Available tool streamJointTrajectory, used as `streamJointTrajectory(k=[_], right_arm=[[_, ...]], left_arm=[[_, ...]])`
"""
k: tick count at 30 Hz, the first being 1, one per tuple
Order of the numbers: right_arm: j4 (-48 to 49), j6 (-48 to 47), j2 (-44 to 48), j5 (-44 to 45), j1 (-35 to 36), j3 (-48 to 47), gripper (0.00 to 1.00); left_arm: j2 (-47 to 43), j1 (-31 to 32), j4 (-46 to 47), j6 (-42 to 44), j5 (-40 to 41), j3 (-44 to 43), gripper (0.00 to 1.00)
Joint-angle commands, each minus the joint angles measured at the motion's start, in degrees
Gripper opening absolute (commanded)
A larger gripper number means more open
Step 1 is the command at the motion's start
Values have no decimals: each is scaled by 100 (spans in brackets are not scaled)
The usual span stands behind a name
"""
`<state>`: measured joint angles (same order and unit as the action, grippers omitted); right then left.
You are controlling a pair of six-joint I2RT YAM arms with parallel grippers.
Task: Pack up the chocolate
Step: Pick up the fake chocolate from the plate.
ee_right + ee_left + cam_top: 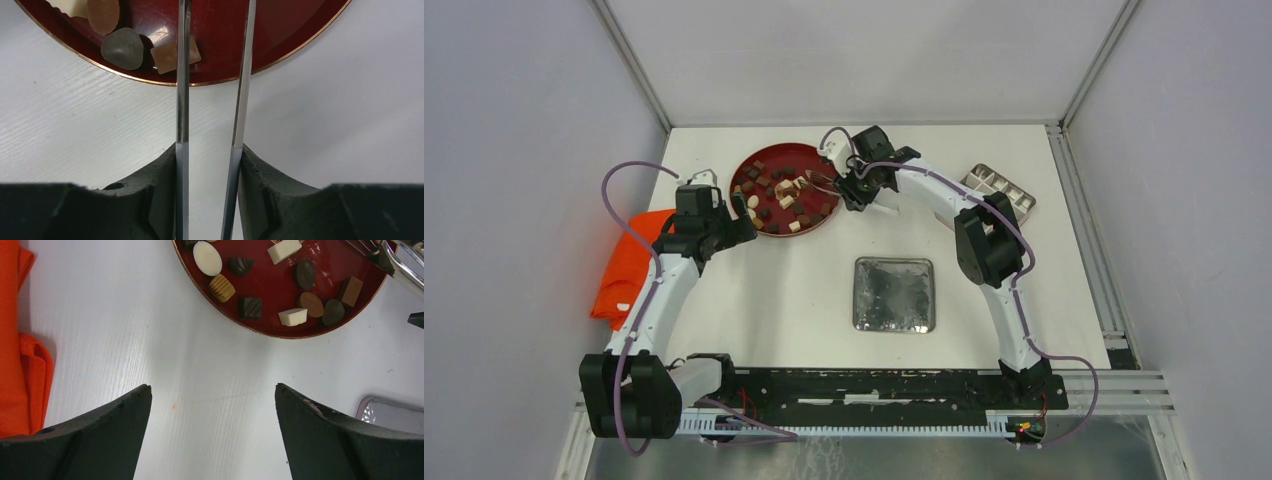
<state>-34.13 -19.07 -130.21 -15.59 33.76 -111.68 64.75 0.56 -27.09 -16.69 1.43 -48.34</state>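
Note:
Several bite-size pieces of chocolate [776,190], dark, light brown and cream, lie on the round dark-red plate [820,163]. My left gripper [212,390] hangs open over bare table just short of the plate's near-left rim [235,325], with nothing between its fingers. My right gripper [209,150] is shut on a pair of metal tongs [182,100]. The tongs' two arms stand a little apart and reach over the plate's right edge [225,40]. One arm runs beside a light brown square piece [167,56]. The tong tips are cut off in the right wrist view.
A pale box with grid compartments [999,190] stands at the back right behind the right arm. A square silvery tray [894,294] lies mid-table. An orange cloth [629,270] lies at the left edge beside the left arm.

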Motion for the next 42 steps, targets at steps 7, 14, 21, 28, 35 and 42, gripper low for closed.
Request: streamJointTrajectory(k=[7,14,21,28,35,42], right_arm=[[143,167,-203,-80,80,-464,46],[179,226,-329,4,137,-569,46],[206,276,-421,158,153,-721,47],[262,270,-386,206,155,-627,47],[240,310,-576,114,253,-815,47],[270,325,-679,347,270,-1040,46]], left_arm=[[-116,-7,187,317,7,44,97],[-105,-3,196,320,-23,44,97],[-92,-6,204,324,-22,38,97],[-68,-3,214,328,-34,35,97],[-60,-3,204,339,-12,44,96],[-42,-3,205,333,-12,44,96]])
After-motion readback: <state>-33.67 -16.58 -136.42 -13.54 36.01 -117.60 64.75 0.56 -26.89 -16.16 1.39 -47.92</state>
